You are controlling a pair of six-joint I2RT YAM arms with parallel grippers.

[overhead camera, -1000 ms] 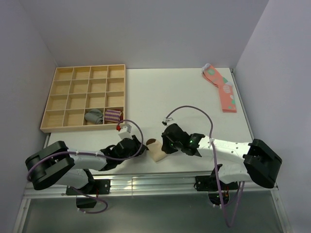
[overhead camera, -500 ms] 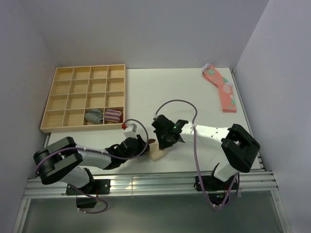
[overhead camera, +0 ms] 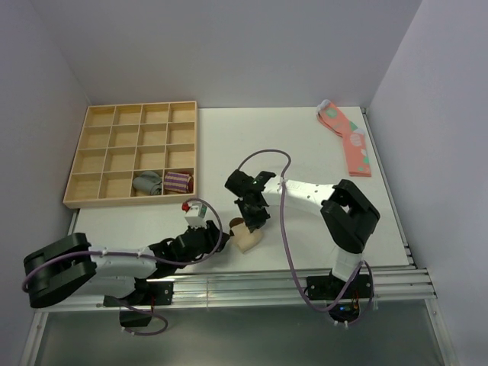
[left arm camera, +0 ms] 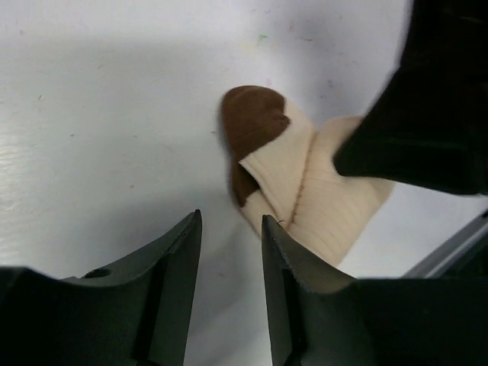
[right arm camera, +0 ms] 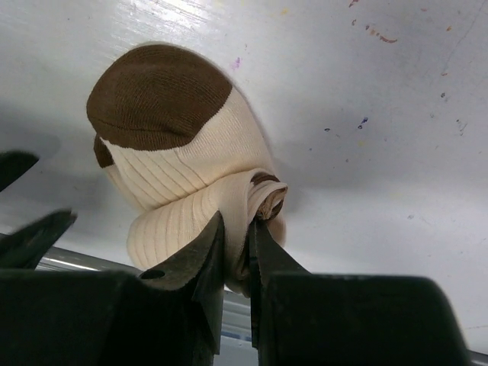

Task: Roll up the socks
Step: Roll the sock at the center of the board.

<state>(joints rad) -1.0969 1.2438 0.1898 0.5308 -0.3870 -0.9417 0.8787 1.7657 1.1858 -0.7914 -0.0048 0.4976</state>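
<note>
You have the socks (overhead camera: 245, 238) lying at the near edge of the worktop (overhead camera: 252, 145), roughly midway between the two arm bases, bundled into a loose beige roll with a dark brown toe patch on the upper left. Your right pincer (overhead camera: 254, 223) comes down on them from the far side, and in its wrist view the right pincer (right arm camera: 236, 225) is closed on a fold of the beige fabric at the roll's near end, with the socks (right arm camera: 175, 152) bulging out above the fingers. Your left pincer (overhead camera: 217, 235) sits low just to the left of the bundle. In its own wrist view the left pincer (left arm camera: 231, 221) has its jaws apart by a narrow gap, with only bare worktop between them. The socks (left arm camera: 305, 191) lie just ahead and to the right of its fingertips, and whether the right fingertip brushes the fabric you cannot tell. Far left on the worktop you have a wooden tray (overhead camera: 126, 201) of compartments. A grey rolled sock (overhead camera: 149, 183) and a purple-striped roll (overhead camera: 178, 181) sit in the two right-hand cells of its nearest row. The pink socks (overhead camera: 347, 137) lie flat at the far right corner, well apart from both arms.
</note>
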